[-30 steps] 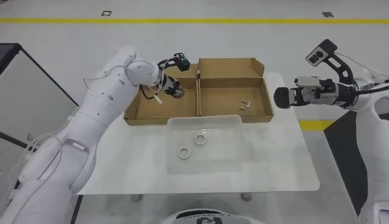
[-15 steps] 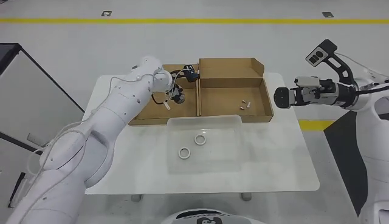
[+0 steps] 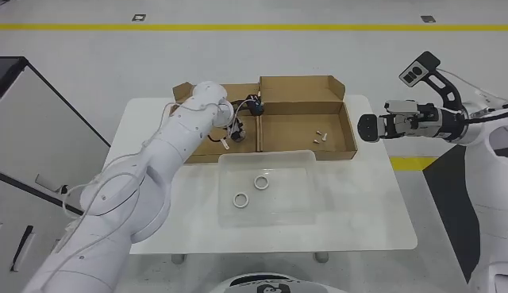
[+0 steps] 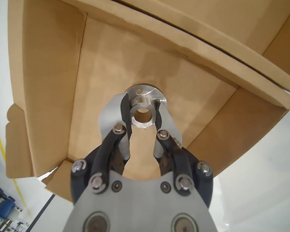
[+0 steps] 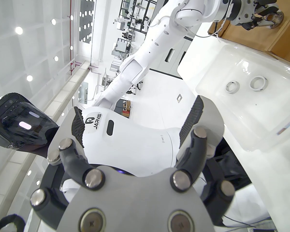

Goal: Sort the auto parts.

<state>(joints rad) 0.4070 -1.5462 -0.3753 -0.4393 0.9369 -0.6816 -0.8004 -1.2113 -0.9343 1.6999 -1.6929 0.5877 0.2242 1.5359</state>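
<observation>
My left gripper (image 4: 141, 118) is shut on a metal flanged bushing (image 4: 143, 112), held just above the floor of the left cardboard box (image 3: 190, 146). From above, the same left gripper (image 3: 239, 131) sits near that box's right wall. The bushing (image 5: 276, 18) also shows far off in the right wrist view. Two white rings (image 3: 251, 190) lie in the clear plastic bin (image 3: 305, 213). Small white parts (image 3: 319, 136) lie in the right cardboard box (image 3: 305, 90). My right gripper (image 5: 137, 119) is open with nothing in it, held off the table's right side (image 3: 367, 127).
The two cardboard boxes stand side by side at the back of the white table (image 3: 373, 221), with the clear bin in front of them. Bare tabletop lies to the left and right of the bin.
The left arm has lowered the bushing into the left box, near its right wall. The right arm has kept still.
</observation>
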